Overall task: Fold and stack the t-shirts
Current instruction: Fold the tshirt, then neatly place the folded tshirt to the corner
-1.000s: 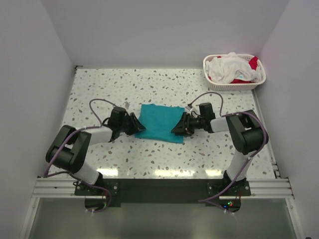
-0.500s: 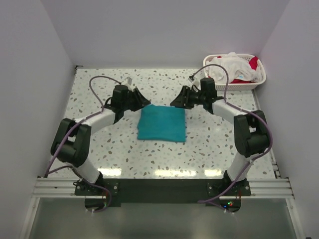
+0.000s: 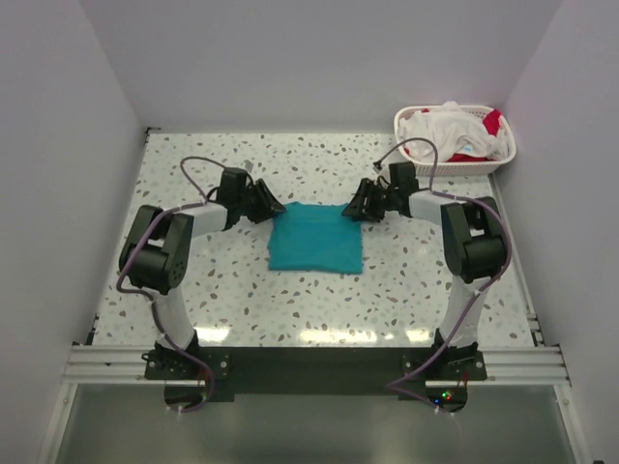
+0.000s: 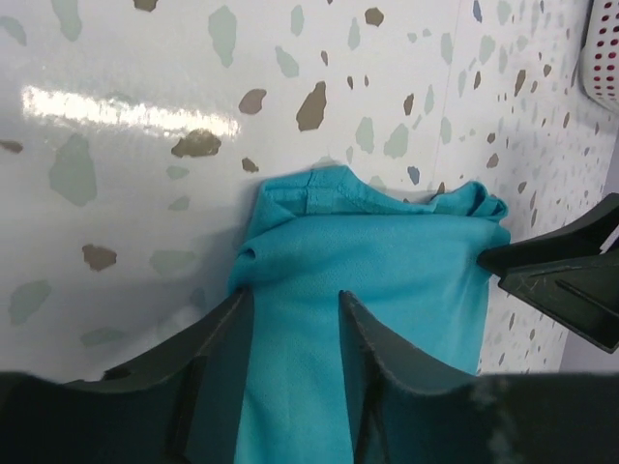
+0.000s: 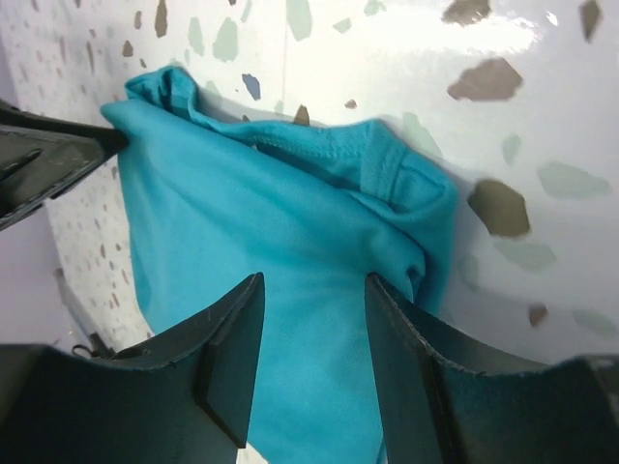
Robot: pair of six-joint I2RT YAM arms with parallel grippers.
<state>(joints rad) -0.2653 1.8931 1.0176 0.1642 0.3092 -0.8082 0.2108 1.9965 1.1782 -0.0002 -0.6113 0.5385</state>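
- Teal t-shirt (image 3: 315, 239) lies folded — one done.
- White and red t-shirts (image 3: 450, 130) wait heaped in the basket (image 3: 455, 168).
- Left gripper (image 3: 274, 207) and right gripper (image 3: 352, 211) — jaws half apart at its far corners, gripping nothing.

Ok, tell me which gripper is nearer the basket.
Right. The right gripper is at the shirt's corner on the basket's side; the left gripper is across the shirt, farther away.

Shows one teal t-shirt (image 3: 315, 238) folded into a neat rectangle, flat on the middle of the speckled table (image 3: 290, 300), collar seam at its far edge. Shows white and red t-shirts (image 3: 453, 132) crumpled together in the far-right basket (image 3: 455, 167).
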